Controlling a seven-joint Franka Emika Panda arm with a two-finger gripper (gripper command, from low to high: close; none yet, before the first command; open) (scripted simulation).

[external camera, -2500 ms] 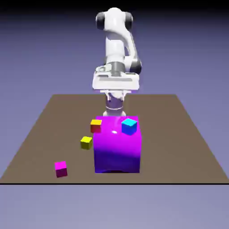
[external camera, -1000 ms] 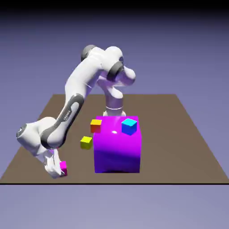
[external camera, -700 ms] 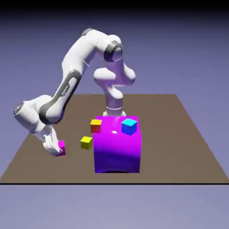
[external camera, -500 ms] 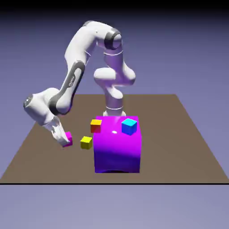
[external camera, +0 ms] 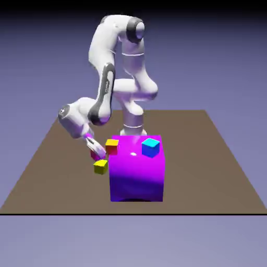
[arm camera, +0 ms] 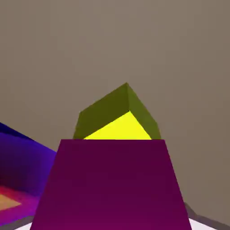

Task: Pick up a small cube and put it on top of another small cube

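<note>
My gripper point(external camera: 95, 151) is shut on the small magenta-pink cube point(external camera: 96, 154), held off the table just above the small yellow cube point(external camera: 100, 167). In the hand view the pink cube point(arm camera: 110, 186) fills the lower middle and hides my fingertips. Right beyond its top edge lies the yellow cube point(arm camera: 119, 116), seen corner-on, on the brown table point(arm camera: 112, 40).
A huge glossy purple-magenta block point(external camera: 137, 169) stands just to the exterior view's right of the yellow cube, with a cyan cube point(external camera: 150, 146) on its top. An orange-and-yellow cube point(external camera: 111, 146) sits at its far left corner. The block's edge point(arm camera: 18, 157) shows at the hand view's lower left.
The gripper has lifted the pink cube from the table's near left and carried it up and to the exterior view's right, over the yellow cube. The other cubes have not moved.
</note>
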